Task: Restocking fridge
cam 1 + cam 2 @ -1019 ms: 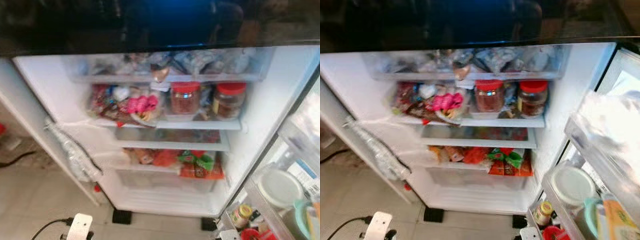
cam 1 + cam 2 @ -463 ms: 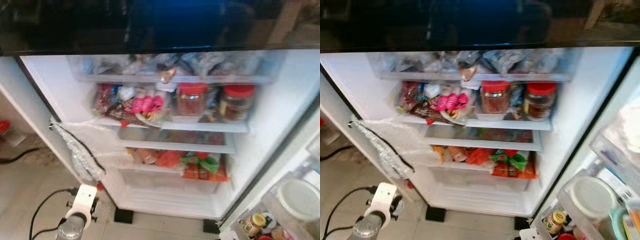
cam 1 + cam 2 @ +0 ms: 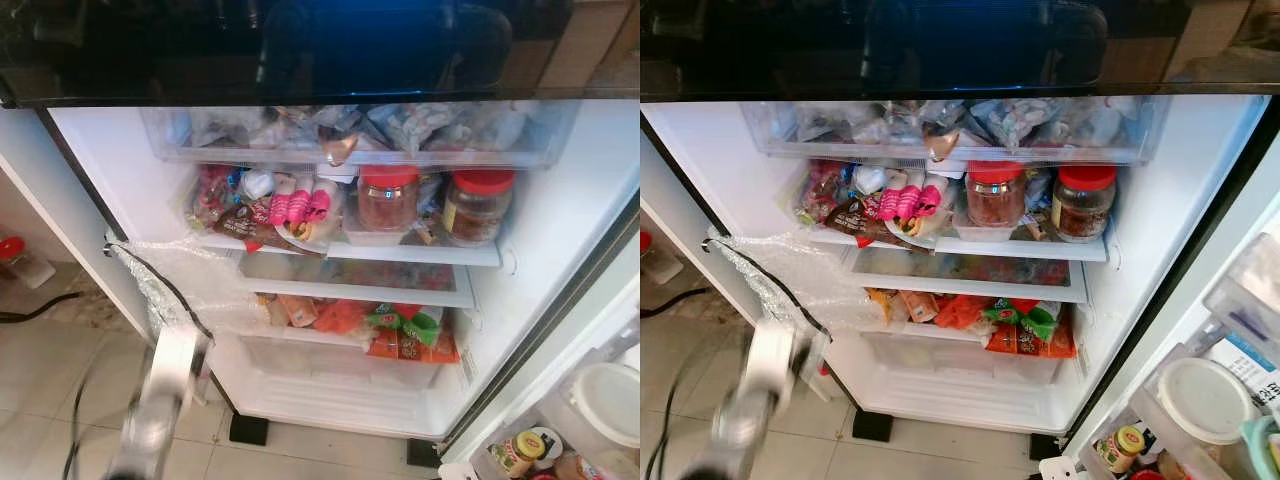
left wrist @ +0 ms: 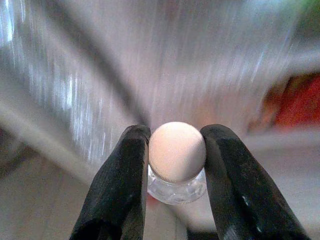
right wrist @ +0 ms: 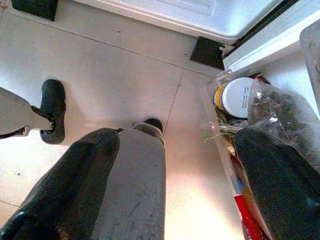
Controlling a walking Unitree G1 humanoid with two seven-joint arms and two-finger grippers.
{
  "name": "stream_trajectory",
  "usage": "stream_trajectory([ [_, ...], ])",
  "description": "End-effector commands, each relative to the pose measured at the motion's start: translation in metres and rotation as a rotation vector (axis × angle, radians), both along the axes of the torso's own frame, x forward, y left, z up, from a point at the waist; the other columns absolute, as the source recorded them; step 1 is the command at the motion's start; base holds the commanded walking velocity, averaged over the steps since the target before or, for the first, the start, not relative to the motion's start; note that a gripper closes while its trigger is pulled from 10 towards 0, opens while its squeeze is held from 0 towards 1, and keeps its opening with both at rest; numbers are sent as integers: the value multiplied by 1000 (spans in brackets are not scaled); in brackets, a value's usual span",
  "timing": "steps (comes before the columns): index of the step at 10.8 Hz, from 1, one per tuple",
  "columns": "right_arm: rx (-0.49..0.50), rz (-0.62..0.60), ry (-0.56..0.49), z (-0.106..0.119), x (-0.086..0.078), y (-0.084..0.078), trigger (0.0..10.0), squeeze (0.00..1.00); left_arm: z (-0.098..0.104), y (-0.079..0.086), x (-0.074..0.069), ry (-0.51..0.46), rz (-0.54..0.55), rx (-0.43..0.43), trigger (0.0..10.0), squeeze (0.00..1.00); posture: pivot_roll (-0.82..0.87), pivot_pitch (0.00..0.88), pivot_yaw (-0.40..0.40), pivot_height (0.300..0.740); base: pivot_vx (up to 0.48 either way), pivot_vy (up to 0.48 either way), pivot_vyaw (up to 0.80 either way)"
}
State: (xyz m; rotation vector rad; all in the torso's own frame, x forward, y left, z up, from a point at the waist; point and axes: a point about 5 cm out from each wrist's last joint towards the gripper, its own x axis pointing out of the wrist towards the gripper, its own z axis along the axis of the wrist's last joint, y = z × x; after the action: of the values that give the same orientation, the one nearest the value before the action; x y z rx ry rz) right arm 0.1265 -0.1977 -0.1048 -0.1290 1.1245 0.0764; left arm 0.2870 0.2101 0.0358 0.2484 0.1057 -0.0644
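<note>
My left gripper is shut on a small clear bottle with a pale round cap, one black finger on each side. The left arm shows as a motion blur at the lower left, low in front of the open fridge and next to its plastic-wrapped left edge. My right gripper hangs open over the tiled floor beside the door bins, holding nothing.
The top drawer holds bags. Two red-lidded jars and snack packs fill the shelf below. Orange and green packets lie lower down. Door bins on the right hold a white-lidded tub and a small jar.
The left arm has risen from the bottom edge toward the fridge and is now blurred. The camera has shifted, so less of the right door shows.
</note>
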Motion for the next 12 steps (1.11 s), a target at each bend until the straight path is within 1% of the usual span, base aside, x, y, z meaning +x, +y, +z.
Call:
stream_trajectory([
  [1, 5, -8, 17, -1, -3, 0, 10000, 0, 12, -7, 3, -71, -60, -1, 10000, 0, -62, 0, 60, 740, 0, 0, 0],
  [2, 7, -10, 17, -1, -2, 1, 10000, 0, 20, -17, -3, -123, -142, 50, 10000, 0, -68, 0, 63, 740, 0, 0, 0],
  [3, 8, -14, 15, -1, -1, 0, 10000, 0, 28, -25, -6, -169, -199, 82, 10000, 0, -70, 0, 64, 740, 0, 0, 0],
  [4, 8, -22, 11, -1, -1, 0, 10000, 0, 45, -42, -8, -240, -261, 65, 10000, 0, -69, 0, 68, 740, 0, 0, 0],
  [5, 8, -25, 12, -1, -2, 0, 10000, 0, 60, -68, -13, -272, -372, 18, 10000, 0, -62, 0, 69, 740, 0, 0, 0],
  [6, 9, -26, 14, -1, -2, 1, 10000, 0, 63, -90, -23, -261, -486, -8, 10000, 0, -59, 0, 68, 740, 0, 0, 0],
  [7, 13, -27, 13, -1, -1, 1, 10000, 0, 59, -98, -28, -234, -529, -18, 10000, 0, -68, 0, 70, 740, 0, 0, 0],
  [8, 12, -27, 10, 0, 0, 1, 10000, 0, 57, -98, -24, -223, -522, -23, 10000, 0, -78, 0, 72, 740, 0, 0, 0],
  [10, 3, -56, -15, 2, 6, -4, 10000, 0, 59, -98, -14, -235, -498, 15, 10000, 0, -123, 0, 86, 740, 0, 0, 0],
  [11, -1, -92, -44, 5, 11, -10, 10000, 0, 58, -92, -9, -216, -430, 9, 10000, 0, -141, 0, 94, 740, 0, 0, 0],
  [12, 6, -124, -54, 6, 13, -11, 10000, 0, 56, -87, -7, -213, -398, 16, 10000, 0, -149, 0, 87, 740, 0, 0, 0],
])
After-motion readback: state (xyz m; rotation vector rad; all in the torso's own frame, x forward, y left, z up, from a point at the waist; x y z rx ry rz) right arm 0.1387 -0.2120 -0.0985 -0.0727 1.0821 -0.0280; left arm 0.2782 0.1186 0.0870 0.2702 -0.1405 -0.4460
